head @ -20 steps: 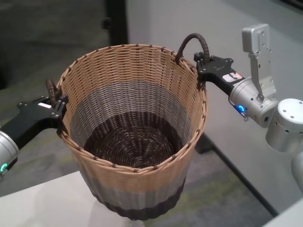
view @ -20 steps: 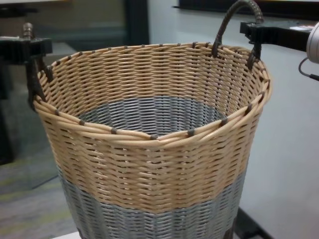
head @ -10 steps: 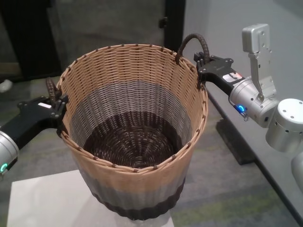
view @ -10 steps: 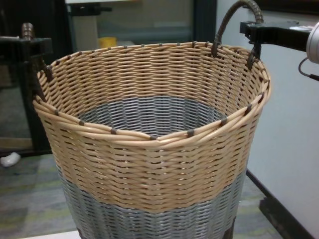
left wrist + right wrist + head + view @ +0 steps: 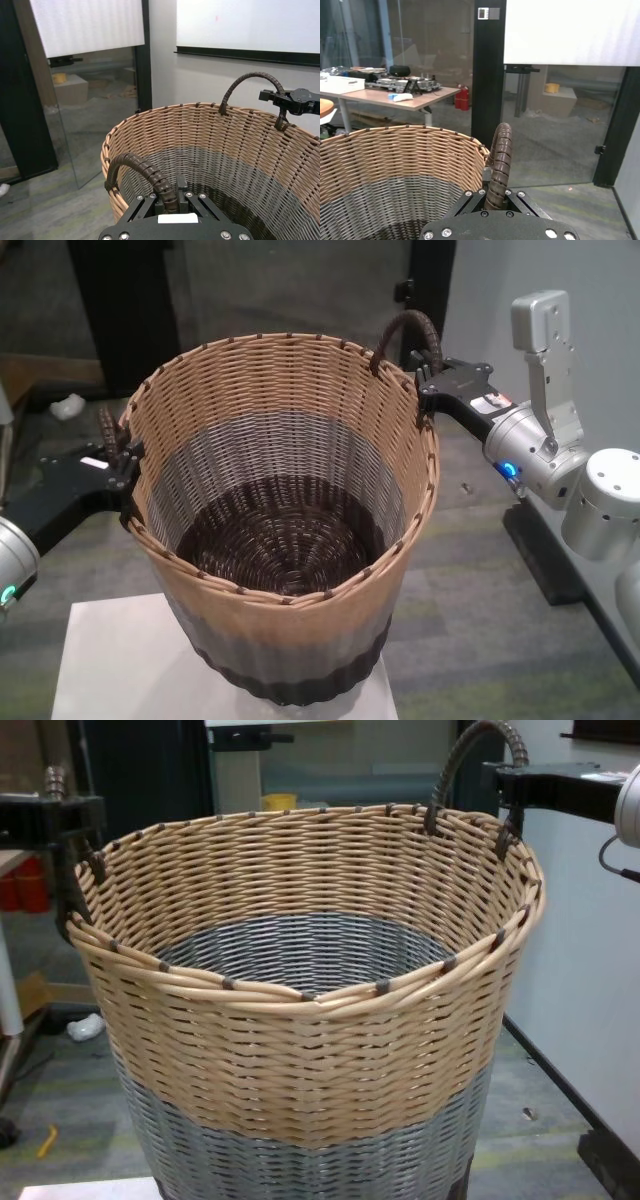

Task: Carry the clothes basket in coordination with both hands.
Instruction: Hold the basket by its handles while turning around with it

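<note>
The clothes basket (image 5: 280, 540) is round woven wicker, tan above grey, and hangs upright between my two arms. My left gripper (image 5: 118, 465) is shut on the basket's left dark brown loop handle (image 5: 145, 172) at the rim. My right gripper (image 5: 432, 380) is shut on the right loop handle (image 5: 499, 165), which arches above the far right rim (image 5: 405, 330). The chest view shows the basket (image 5: 300, 1050) filling the frame, with the left gripper (image 5: 60, 815) and right gripper (image 5: 515, 785) level at the rim. The inside of the basket holds nothing.
A white flat surface (image 5: 120, 670) lies below the basket. A grey wall with a dark baseboard (image 5: 560, 570) runs along the right. A black pillar (image 5: 130, 300) and glass panels stand behind. A white scrap (image 5: 68, 405) lies on the floor at left.
The background has slid to the right in the head and chest views while the basket and both grippers kept the same pose. The white surface below now shows with its left edge in view.
</note>
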Tool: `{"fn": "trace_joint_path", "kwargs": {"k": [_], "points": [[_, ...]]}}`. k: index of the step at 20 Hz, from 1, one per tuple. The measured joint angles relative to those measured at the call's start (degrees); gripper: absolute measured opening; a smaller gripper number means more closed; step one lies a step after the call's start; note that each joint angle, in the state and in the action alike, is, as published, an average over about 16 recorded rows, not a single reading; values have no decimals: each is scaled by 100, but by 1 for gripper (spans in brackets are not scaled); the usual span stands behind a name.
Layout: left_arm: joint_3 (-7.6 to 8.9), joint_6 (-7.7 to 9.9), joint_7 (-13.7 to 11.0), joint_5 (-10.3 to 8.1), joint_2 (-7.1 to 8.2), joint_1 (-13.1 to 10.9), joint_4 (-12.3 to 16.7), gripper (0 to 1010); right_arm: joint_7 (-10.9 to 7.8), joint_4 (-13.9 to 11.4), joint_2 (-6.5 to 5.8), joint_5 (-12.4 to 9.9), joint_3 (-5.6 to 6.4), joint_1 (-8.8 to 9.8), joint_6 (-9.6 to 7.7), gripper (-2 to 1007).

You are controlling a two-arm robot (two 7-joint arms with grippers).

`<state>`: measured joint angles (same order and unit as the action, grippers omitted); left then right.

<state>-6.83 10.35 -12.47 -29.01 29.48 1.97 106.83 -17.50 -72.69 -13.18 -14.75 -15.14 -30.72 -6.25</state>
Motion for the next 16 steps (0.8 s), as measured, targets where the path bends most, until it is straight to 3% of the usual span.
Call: {"fn": "trace_joint_path", "kwargs": {"k": [16], "points": [[-2,0,-102,31,-7,31,-152,175,-17,83,19,15,-40,-19,10,46]]}}
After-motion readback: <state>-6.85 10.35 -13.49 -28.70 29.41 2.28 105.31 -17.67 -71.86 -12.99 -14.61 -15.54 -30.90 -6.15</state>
